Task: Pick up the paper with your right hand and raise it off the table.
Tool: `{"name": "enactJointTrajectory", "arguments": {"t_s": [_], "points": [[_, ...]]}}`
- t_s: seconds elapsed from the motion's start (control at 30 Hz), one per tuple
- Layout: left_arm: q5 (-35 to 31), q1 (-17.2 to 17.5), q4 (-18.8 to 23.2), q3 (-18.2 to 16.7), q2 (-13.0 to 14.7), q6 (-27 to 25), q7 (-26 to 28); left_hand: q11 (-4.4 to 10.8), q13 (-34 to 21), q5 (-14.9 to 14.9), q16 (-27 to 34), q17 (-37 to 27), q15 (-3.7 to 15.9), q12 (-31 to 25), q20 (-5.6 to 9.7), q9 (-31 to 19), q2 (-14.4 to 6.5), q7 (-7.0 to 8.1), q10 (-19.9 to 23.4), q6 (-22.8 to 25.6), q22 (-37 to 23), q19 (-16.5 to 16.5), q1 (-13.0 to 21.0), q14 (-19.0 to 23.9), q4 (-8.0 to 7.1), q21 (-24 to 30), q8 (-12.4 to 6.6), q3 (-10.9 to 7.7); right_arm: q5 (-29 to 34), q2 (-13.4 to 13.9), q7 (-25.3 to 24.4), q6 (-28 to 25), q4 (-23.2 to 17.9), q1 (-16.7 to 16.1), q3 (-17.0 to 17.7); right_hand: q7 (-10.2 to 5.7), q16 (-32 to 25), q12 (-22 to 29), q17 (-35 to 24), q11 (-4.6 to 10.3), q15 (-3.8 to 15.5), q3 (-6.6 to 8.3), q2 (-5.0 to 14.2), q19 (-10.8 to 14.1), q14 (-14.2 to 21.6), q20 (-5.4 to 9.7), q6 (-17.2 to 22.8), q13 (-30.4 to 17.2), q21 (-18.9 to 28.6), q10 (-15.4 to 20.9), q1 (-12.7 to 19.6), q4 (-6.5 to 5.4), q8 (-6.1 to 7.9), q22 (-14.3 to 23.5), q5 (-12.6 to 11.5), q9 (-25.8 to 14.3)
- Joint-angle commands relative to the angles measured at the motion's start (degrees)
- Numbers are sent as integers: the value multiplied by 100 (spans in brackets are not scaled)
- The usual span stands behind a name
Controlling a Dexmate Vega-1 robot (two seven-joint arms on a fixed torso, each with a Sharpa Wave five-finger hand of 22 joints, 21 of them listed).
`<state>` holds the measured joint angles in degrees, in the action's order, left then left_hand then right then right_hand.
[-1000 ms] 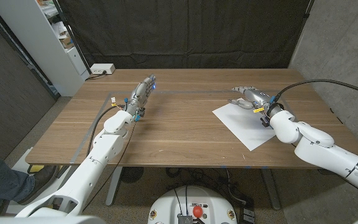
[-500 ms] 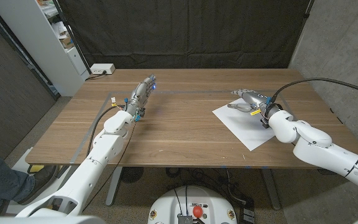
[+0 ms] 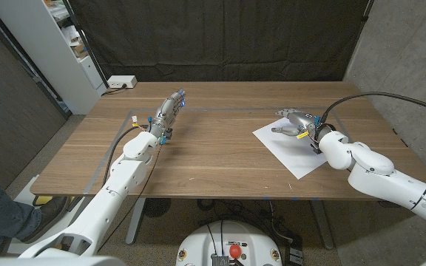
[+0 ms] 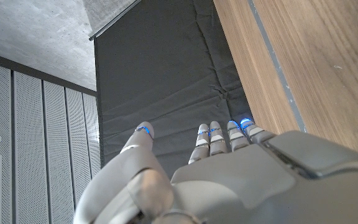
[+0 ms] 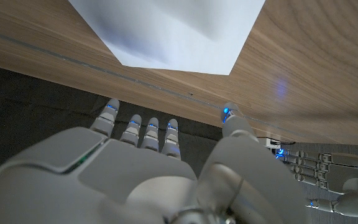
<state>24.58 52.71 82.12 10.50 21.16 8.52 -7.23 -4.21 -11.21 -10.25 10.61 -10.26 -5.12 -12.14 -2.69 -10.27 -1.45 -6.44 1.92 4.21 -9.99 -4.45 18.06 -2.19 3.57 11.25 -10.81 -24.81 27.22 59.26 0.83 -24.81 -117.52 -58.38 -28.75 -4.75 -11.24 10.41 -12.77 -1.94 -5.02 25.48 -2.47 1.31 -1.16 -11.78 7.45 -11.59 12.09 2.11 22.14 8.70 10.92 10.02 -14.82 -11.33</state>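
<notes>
On the near right side: the white paper (image 3: 296,146) lies flat on the wooden table (image 3: 213,155), one corner close to the near edge.
Paper's far end: the right hand (image 3: 294,122) is over the far corner of the sheet. From the head view I cannot tell if it touches the paper.
Right hand's fingers: in the right wrist view the fingers (image 5: 143,130) sit side by side, a little apart, and the thumb is off to one side. They hold nothing.
Step now: my guess is the hand is reaching in and getting ready to grab. The paper is not picked up yet.
Next move: the sheet is thin and flat, so the fingers likely need to press down and slide or curl an edge up, then pinch it with the thumb and lift.
Far left side: the left hand (image 3: 170,108) waits by the table's far edge, well apart from the paper. Its fingers (image 4: 219,134) are straight and close together, with the thumb apart, and it holds nothing.
</notes>
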Motion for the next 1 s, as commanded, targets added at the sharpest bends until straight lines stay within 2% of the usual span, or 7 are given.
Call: {"name": "enactJointTrajectory", "arguments": {"t_s": [0.03, 0.47, 0.8, 0.83, 0.87, 1.0], "points": [[-1, 23, 54, 2, 24, -42, 4, -16, 0, 14, 22, -13, -36, -17, -24, -8, -58, -13, 10, 29, -34, -37, -3, 33, 20, -4, -16, -5, -153, -12, 17, -122, -18, -111, 22, -4, -8, 9, 0, -17, -35, 5, -15, 104, -51, -20, -78, -29, 40, -91, 84, 10, -30, 9, -27, -16], [-22, 92, 198, 4, 57, -122, 67, -16, 0, 13, 23, -14, -42, -15, -68, -8, -66, -9, 11, 38, -35, -51, -13, 40, 31, -5, -15, -2, -215, 29, 219, -314, -41, -41, -94, 18, -3, 36, 19, -25, -110, -5, -62, 286, -146, -33, -261, -27, 61, -157, 124, 13, -52, 4, -23, -16], [-31, 145, 282, 8, 74, -136, 95, -24, -1, 13, 22, -14, -46, -15, -78, -9, -73, -4, 13, 39, -35, -52, -21, 41, 40, -2, -12, 0, -244, 59, 363, -491, -67, 24, -192, 24, 17, 65, 36, -24, -178, -32, -140, 388, -295, -48, -588, -26, 41, -166, 156, 19, -97, -5, -28, -16], [-36, 149, 290, 10, 78, -140, 98, -17, -1, 13, 22, -14, -43, -15, -83, -9, -74, -3, 15, 43, -36, -53, -21, 42, 41, -2, -13, 0, -252, 52, 379, -525, -70, 32, -201, -12, 11, -29, 44, -97, -161, -43, -174, 418, -336, -54, -654, -6, 9, -525, 187, 16, -51, -11, -41, -18], [-40, 150, 293, 11, 83, -142, 98, -14, -1, 13, 22, -14, -46, -15, -82, -9, -74, -3, 15, 44, -36, -52, -22, 41, 42, -1, -13, 0, -260, 53, 391, -536, -66, 40, -210, 11, 3, -43, 47, -78, -183, -53, -197, 429, -345, -55, -707, 0, -7, -646, 196, 14, -46, -13, -46, -17], [-34, 156, 302, 8, 87, -152, 102, -11, -1, 14, 21, -14, -42, -16, -84, -9, -76, -5, 19, 50, -36, -55, -25, 41, 45, -2, -15, 1, -330, 25, 395, -597, -39, 56, -225, 43, -3, -15, 48, -74, -188, -80, -243, 435, -370, -57, -851, 3, -25, -668, 184, 4, -76, -14, -58, -15]]}}
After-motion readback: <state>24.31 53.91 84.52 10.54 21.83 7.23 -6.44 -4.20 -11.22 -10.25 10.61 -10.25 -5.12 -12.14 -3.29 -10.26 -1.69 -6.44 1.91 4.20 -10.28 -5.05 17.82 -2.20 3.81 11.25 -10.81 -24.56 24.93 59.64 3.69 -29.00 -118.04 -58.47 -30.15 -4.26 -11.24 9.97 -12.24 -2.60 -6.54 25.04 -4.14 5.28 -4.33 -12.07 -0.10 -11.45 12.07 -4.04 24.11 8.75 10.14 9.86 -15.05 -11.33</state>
